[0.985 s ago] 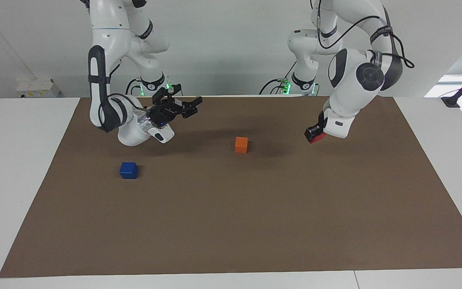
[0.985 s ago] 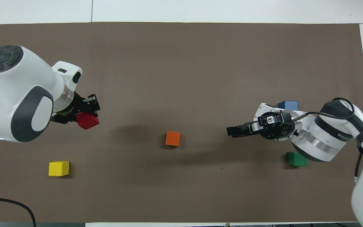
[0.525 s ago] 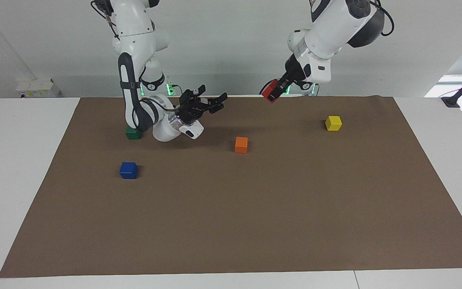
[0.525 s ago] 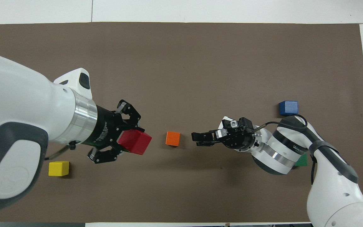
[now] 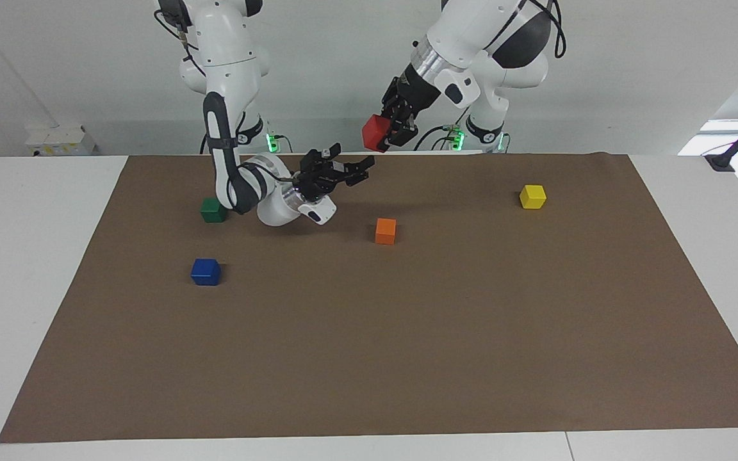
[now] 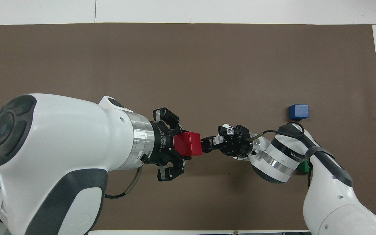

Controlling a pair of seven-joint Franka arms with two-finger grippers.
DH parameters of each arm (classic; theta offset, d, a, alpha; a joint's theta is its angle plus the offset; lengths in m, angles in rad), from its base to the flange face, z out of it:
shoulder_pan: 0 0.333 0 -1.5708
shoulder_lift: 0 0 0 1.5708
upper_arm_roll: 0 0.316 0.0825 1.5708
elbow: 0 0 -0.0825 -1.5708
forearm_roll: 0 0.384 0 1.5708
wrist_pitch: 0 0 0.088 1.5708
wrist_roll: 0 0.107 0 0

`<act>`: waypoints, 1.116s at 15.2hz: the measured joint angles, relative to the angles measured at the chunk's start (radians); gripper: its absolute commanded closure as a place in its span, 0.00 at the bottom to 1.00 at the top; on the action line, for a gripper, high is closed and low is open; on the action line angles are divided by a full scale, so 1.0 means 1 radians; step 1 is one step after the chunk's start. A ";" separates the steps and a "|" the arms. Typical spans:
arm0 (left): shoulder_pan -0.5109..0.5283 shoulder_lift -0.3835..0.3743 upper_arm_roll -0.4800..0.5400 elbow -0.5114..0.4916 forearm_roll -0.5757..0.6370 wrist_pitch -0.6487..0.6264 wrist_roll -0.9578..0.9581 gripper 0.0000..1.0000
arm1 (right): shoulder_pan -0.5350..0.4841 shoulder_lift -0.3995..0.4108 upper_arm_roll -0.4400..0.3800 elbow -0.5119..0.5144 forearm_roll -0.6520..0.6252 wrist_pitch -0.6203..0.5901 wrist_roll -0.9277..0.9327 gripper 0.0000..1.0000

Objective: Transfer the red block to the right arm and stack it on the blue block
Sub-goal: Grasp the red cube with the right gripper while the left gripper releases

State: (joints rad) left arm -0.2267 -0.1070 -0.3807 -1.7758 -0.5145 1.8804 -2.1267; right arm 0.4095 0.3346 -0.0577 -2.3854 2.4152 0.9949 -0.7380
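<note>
My left gripper [image 5: 387, 130] is shut on the red block [image 5: 374, 133] and holds it high over the middle of the mat. In the overhead view this gripper [image 6: 184, 146] and the red block [image 6: 188, 143] cover the orange cube. My right gripper [image 5: 351, 168] is open, fingers spread, pointing at the red block from just below it and apart from it; in the overhead view the right gripper [image 6: 207, 144] reaches up to the block's side. The blue block [image 5: 205, 271] [image 6: 298, 111] sits on the mat toward the right arm's end.
A brown mat [image 5: 407, 333] covers the table. An orange cube [image 5: 385, 230] sits near the middle. A green cube [image 5: 213, 210] lies nearer to the robots than the blue block, half hidden in the overhead view [image 6: 303, 167]. A yellow cube [image 5: 532, 196] sits toward the left arm's end.
My left gripper has lifted the red block and carried it from its own end toward the middle. My right gripper has moved toward the middle to meet it, staying open.
</note>
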 measured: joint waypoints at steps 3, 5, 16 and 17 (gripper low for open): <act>-0.016 -0.004 -0.001 -0.049 -0.009 0.131 -0.091 1.00 | 0.018 0.023 0.003 0.008 0.008 -0.017 -0.020 0.00; -0.034 -0.012 -0.002 -0.092 -0.010 0.196 -0.145 1.00 | 0.019 0.023 0.032 0.020 0.055 -0.018 -0.020 0.00; -0.048 -0.056 0.001 -0.161 -0.013 0.216 -0.153 1.00 | 0.027 0.024 0.062 0.034 0.091 -0.008 -0.021 1.00; -0.048 -0.056 0.002 -0.161 -0.013 0.216 -0.152 1.00 | 0.027 0.024 0.062 0.034 0.091 -0.008 -0.021 1.00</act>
State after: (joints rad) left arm -0.2751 -0.1630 -0.3791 -1.9364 -0.5271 2.0966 -2.2787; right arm 0.4364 0.3582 0.0042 -2.3510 2.5063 0.9874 -0.7594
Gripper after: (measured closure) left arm 0.449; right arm 0.436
